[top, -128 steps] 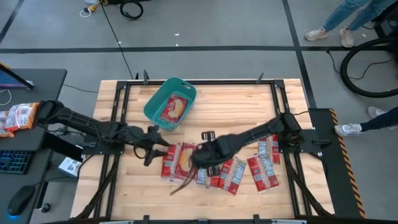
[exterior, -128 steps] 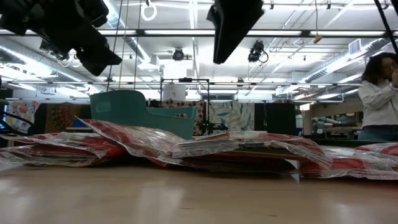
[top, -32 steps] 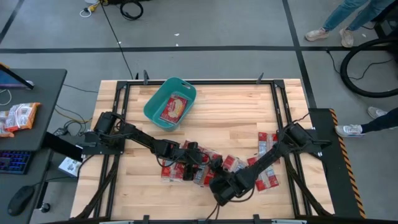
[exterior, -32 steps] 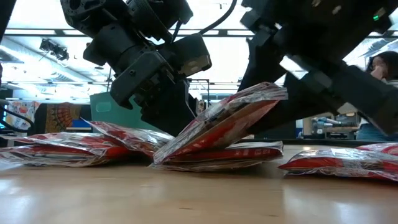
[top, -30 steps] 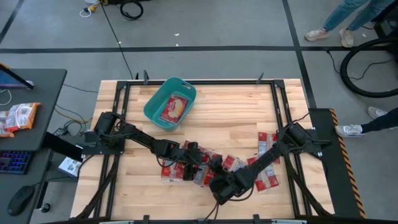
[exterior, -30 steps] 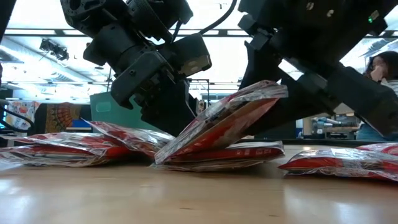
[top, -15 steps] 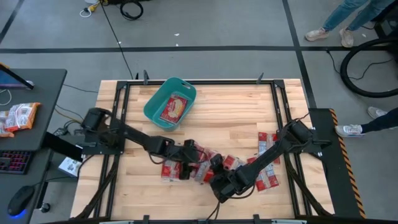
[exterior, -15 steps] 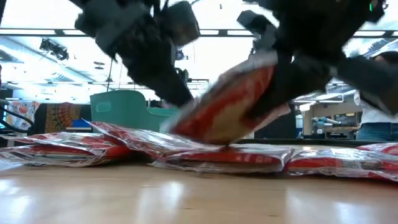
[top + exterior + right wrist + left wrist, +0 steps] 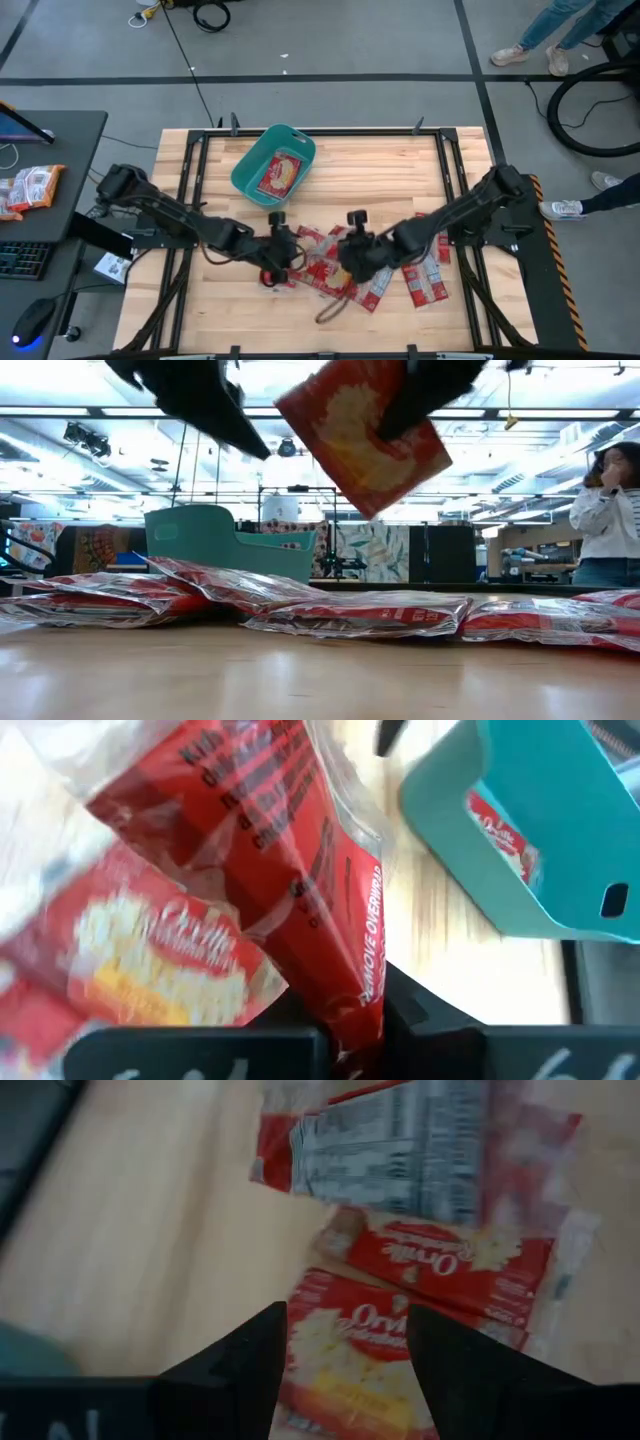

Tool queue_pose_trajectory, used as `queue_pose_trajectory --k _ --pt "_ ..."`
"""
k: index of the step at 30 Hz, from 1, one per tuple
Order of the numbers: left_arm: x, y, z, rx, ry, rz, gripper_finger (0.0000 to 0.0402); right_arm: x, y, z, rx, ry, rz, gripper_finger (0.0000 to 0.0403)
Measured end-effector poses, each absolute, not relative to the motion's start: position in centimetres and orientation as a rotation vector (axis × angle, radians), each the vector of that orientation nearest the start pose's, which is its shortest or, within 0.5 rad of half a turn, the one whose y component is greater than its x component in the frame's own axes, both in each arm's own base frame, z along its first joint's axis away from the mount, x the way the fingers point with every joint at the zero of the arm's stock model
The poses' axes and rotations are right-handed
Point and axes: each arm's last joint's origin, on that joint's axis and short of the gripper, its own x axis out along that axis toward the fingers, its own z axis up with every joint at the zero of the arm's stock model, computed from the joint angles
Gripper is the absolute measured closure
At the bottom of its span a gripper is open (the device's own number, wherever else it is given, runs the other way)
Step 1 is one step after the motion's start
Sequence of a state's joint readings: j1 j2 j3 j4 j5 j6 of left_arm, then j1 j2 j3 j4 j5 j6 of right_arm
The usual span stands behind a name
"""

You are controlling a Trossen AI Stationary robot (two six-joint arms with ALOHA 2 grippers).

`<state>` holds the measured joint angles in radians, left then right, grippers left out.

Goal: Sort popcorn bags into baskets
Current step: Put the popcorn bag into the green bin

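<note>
Up off the counter (image 9: 390,170), our right gripper (image 9: 345,1010) has its fingers clamped on a red popcorn bag (image 9: 362,432), gripping it by one edge; in the low view this raised bag hangs tilted, well clear of the packets lying flat below it. We take the teal basket (image 9: 250,172) as our landmark: it sits toward the far side of the counter, and one popcorn bag (image 9: 283,174) already lies inside it. The raised bag is on the near side of the basket and a little to its right, above the loose pile of remaining bags (image 9: 425,268) spread across the near half of the counter. Our left gripper (image 9: 345,1355) hovers just beside the right one, also nearer than the basket, with its fingers apart and nothing between them; its wrist view looks down on three bags lying on the wood, one of them showing its pale printed back (image 9: 410,1150). Beyond the counter, a person (image 9: 606,520) in a white top stands at the right of the room.
</note>
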<state>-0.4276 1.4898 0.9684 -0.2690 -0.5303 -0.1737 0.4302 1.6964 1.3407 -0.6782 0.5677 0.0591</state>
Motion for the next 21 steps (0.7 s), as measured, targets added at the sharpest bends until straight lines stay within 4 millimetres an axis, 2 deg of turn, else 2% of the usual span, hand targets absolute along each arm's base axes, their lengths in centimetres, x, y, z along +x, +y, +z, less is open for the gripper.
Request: queue_pose_trajectory --k 4,10,16,21 --pt "27.1 -11.6 24.0 0.25 0.677 0.211 0.0192 33.4 11.6 26.5 -0.32 0.855 -0.167 0.0367" --pt "25.2 -11.5 24.9 0.286 0.706 0.266 0.0192 35.3 9.0 26.6 -0.112 0.764 -0.158 0.037" --pt "23.2 -11.7 26.5 0.29 0.688 0.234 0.0192 37.4 4.8 26.5 0.101 0.549 -0.181 0.037" --pt "21.6 -11.6 28.2 0.283 0.629 0.209 0.0192 38.3 1.0 26.6 0.225 0.322 -0.179 0.0369"
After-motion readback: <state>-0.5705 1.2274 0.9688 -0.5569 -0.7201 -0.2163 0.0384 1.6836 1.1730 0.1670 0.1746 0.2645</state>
